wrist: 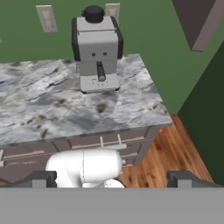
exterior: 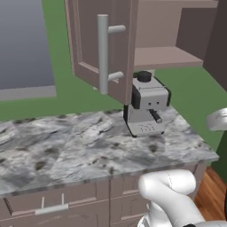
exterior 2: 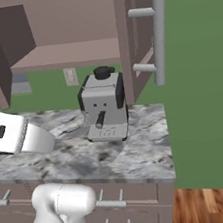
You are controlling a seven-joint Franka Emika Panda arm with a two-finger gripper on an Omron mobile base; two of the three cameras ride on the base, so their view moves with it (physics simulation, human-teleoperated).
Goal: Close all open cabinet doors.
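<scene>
Hanging open at upper centre of left base view: cabinet door point(exterior: 88, 44), above worktop point(exterior: 66, 142) | handling: rigid, hinged, probably light; push panel or hook bar handle point(exterior: 103, 53) | end effector point(wrist: 112, 177): fingertips well apart, empty.

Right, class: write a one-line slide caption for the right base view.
Open cabinet door swung out above the espresso machine on the marble counter.
</scene>
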